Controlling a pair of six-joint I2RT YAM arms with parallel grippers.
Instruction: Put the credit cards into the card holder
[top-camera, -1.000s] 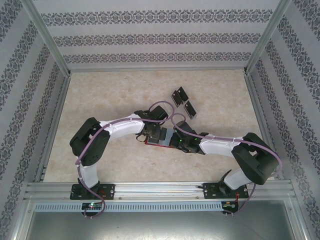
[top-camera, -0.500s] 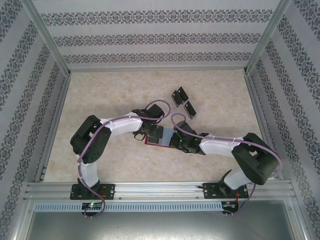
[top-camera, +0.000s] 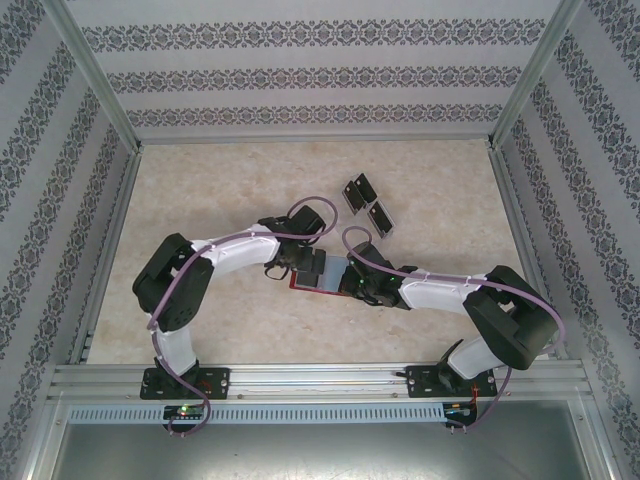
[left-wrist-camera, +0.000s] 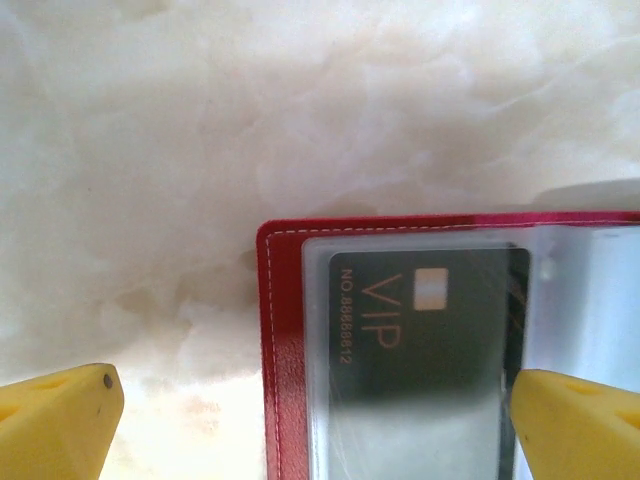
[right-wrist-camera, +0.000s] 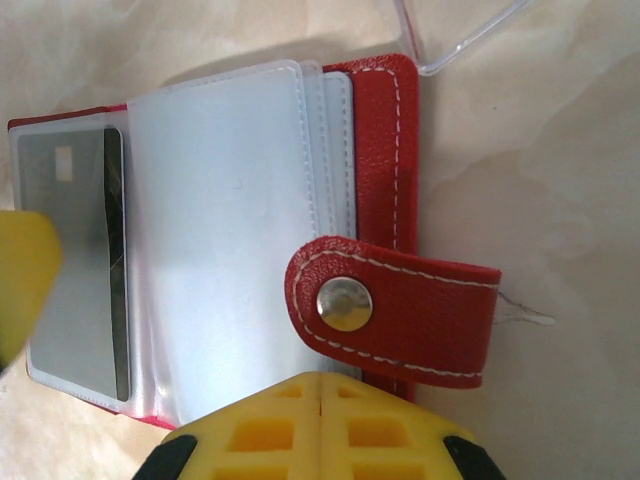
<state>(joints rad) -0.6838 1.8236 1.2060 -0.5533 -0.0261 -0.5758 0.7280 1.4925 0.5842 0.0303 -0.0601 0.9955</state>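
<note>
Left jaws wide over the sleeved card (left-wrist-camera: 430, 340); right jaws shut by the holder (right-wrist-camera: 375, 150). We risk the card sliding out if the holder shifts.

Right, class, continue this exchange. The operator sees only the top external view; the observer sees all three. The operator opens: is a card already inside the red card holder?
Observer: Yes. The left wrist view shows a black VIP card inside a clear sleeve of the card holder.
Operator: Is the left gripper gripping it?
Observer: No. The left gripper is open, its yellow fingers wide apart on either side of the card.
Operator: And the right gripper?
Observer: The right gripper is shut, its tips at the holder's edge just below the red snap tab.
</note>
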